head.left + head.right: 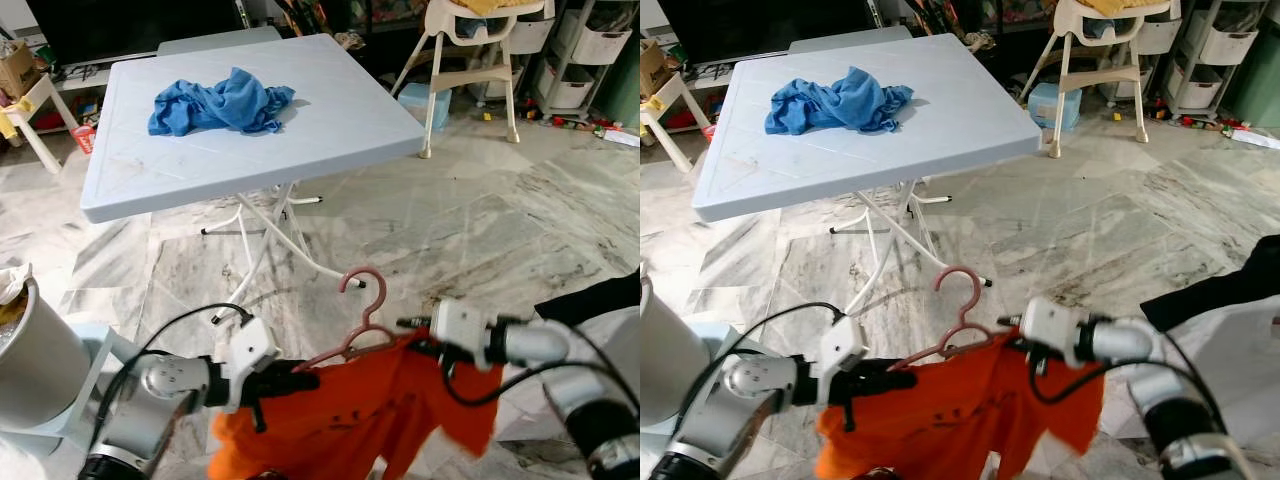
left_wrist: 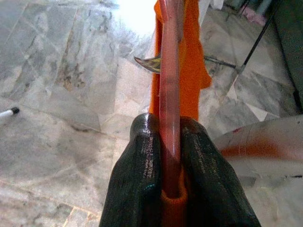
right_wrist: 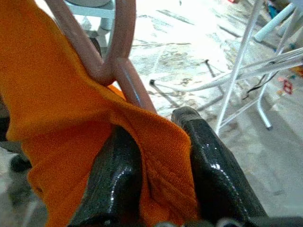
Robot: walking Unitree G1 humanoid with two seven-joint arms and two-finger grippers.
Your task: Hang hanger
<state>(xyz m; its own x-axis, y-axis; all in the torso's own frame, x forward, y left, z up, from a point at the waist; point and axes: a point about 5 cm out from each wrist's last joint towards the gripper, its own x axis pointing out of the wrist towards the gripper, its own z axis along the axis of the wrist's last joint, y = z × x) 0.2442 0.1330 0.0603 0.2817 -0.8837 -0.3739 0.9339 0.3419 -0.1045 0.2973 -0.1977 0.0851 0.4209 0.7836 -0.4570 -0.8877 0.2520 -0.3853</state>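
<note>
A pink hanger carries an orange shirt low in front of me, hook pointing up. My left gripper is shut on the hanger's left arm and the shirt's shoulder; the left wrist view has the pink bar pinched between both black fingers. My right gripper is shut on the right shoulder of the shirt, and the right wrist view has orange cloth bunched between its fingers, right below the hanger's neck.
A pale blue folding table stands ahead with a crumpled blue cloth on it. A white high chair is behind it to the right. A white bin sits at my left. Marble floor lies between.
</note>
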